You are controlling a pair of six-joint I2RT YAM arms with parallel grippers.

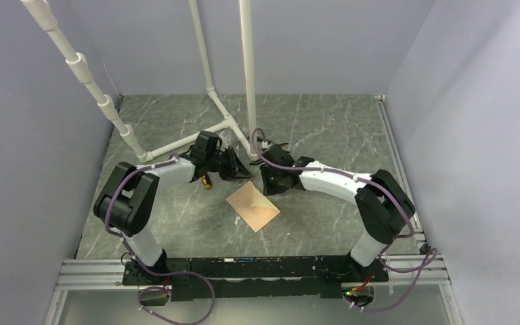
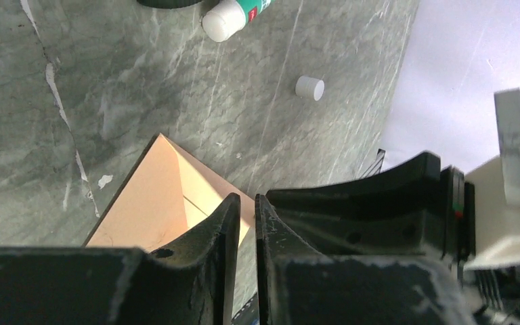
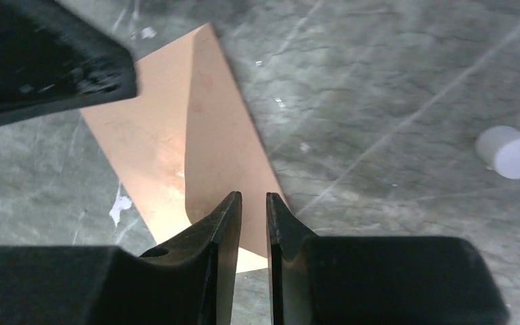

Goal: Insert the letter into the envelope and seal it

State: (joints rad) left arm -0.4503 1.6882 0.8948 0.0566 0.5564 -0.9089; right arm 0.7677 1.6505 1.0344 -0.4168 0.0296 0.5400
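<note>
The desk (image 1: pixel 325 135) holds one envelope (image 1: pixel 252 206), unsealed; no loose letter shows. Left gripper (image 2: pixel 246 200) at eleven o'clock, right gripper (image 3: pixel 254 196) at one: fingers slightly open, empty.

Top view: soft, even, fairly bright light from overhead, only faint shadows on the grey-green marbled tabletop (image 1: pixel 176 210), everything sharp. Left wrist view: my left claw (image 2: pixel 248 206) sits dark and soft-edged close to the lens, the tabletop in good focus, the pale lavender wall (image 2: pixel 460 68) washed out to near white. Right wrist view: my right claw (image 3: pixel 254 203) is likewise black and slightly blurred; the peach-tan paper envelope (image 3: pixel 156 142) shows a pale sheen mid-sheet and a darker shaded band on its right side.
</note>
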